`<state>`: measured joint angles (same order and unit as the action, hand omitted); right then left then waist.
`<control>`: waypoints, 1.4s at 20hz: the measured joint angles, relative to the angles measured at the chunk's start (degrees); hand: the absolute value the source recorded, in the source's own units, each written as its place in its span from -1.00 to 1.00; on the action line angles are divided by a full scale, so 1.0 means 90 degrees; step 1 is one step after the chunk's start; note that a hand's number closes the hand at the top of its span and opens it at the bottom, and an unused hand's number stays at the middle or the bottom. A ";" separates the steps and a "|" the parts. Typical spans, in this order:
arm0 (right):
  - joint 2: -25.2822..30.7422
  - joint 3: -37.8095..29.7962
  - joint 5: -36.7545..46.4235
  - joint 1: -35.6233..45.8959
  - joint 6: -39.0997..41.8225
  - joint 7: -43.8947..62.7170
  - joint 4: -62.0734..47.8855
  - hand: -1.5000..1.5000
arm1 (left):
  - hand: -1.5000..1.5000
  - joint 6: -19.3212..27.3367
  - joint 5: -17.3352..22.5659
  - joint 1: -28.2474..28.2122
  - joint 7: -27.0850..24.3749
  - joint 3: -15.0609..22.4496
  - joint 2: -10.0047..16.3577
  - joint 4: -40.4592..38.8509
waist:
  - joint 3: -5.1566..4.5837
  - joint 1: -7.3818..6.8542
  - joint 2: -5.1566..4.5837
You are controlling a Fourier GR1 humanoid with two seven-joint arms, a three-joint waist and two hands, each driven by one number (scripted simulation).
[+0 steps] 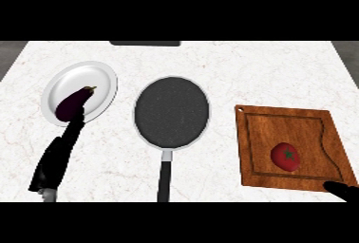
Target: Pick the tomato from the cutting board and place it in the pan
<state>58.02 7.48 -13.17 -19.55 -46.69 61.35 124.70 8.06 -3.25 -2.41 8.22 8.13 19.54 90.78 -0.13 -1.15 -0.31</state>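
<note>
We see the tomato [285, 156] on the cutting board [256, 128], right robot hand [344, 190] to its near right, not touching, grip we cannot tell

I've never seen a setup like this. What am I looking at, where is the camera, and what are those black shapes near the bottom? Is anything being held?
The camera sits in the robot's head and looks steeply down at a marble counter. The black shapes are the robot's two hands, coming in from the lower edge.

The left hand is at the lower left. It is open, and its straight fingers point towards a white plate with an eggplant on it.

Only a small part of the right hand shows, at the near right corner of a wooden cutting board. A red tomato lies on that board, apart from the hand.

Between the plate and the board sits a dark pan with nothing in it, its handle pointing back towards the robot. Nothing is being held.
</note>
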 measured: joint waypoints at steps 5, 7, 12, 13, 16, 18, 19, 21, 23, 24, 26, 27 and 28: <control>0.0156 0.0343 -0.0333 0.0698 0.0442 0.0385 -0.0373 -1.00 | 0.00 -0.0087 0.0003 0.0002 0.0061 -0.0058 -0.0005 0.0039 | 0.0005 -0.0016 0.0003; 0.0148 0.0482 -0.0418 0.0928 0.0539 0.0469 -0.0518 -1.00 | 0.00 -0.0145 0.0029 -0.0097 -0.0060 -0.0127 0.0022 0.0029 | 0.0005 -0.0013 0.0008; -0.0020 0.0988 -0.0401 0.1693 0.0651 0.0624 -0.0898 -1.00 | 0.00 -0.0179 -0.0027 -0.0075 -0.0058 -0.0166 -0.0044 0.0030 | 0.0007 -0.0010 0.0010; -0.0086 0.1095 -0.0401 0.1831 0.0667 0.0634 -0.1013 -1.00 | 0.00 -0.0173 -0.0040 -0.0058 -0.0096 -0.0165 -0.0087 -0.0018 | 0.0006 -0.0010 0.0010; -0.0164 0.1342 -0.0447 0.2179 0.0754 0.0719 -0.1332 -1.00 | 0.00 -0.0212 -0.0057 -0.0001 -0.0048 -0.0214 -0.0078 -0.0028 | 0.0006 -0.0011 0.0008; -0.0257 0.1574 -0.0420 0.2337 0.0770 0.0764 -0.1498 -1.00 | 0.00 -0.0177 -0.0115 -0.0045 -0.0013 -0.0167 -0.0133 0.0069 | 0.0006 -0.0016 0.0012; -0.0307 0.1649 -0.0461 0.2430 0.0797 0.0786 -0.1639 -1.00 | 0.00 -0.0154 -0.0155 -0.0046 -0.0017 -0.0142 -0.0167 0.0063 | 0.0006 -0.0019 0.0011; -0.0352 0.1782 -0.0483 0.2605 0.0837 0.0848 -0.1785 -1.00 | 0.00 -0.0191 -0.0148 -0.0094 0.0066 -0.0155 -0.0151 0.0176 | 0.0007 -0.0015 0.0015; -0.0402 0.1858 -0.0537 0.2719 0.0871 0.0861 -0.1958 -1.00 | 0.00 -0.0197 -0.0140 -0.0101 0.0004 -0.0214 -0.0174 0.0097 | 0.0007 0.0008 0.0017; -0.0468 0.1985 -0.0490 0.2779 0.0854 0.0869 -0.2014 -1.00 | 0.00 -0.0254 -0.0107 -0.0128 -0.0025 -0.0255 -0.0132 0.0110 | 0.0005 0.0004 0.0018; -0.0612 0.2096 -0.0491 0.2908 0.0843 0.0862 -0.2209 -1.00 | 0.00 -0.0268 -0.0123 -0.0117 -0.0073 -0.0281 -0.0157 0.0034 | 0.0007 0.0019 0.0018; -0.0657 0.2116 -0.0513 0.2969 0.0862 0.0863 -0.2295 -1.00 | 0.00 -0.0256 -0.0141 -0.0152 -0.0079 -0.0288 -0.0176 0.0052 | 0.0008 0.0025 0.0020; -0.0681 0.2142 -0.0558 0.3004 0.0885 0.0873 -0.2332 -1.00 | 0.00 -0.0238 -0.0166 -0.0166 -0.0032 -0.0277 -0.0197 0.0117 | 0.0008 0.0032 0.0023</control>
<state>51.89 26.76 -18.19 7.48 -38.72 69.21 103.71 5.92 -4.74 -3.90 7.93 5.64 17.77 91.83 -0.06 -0.86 -0.10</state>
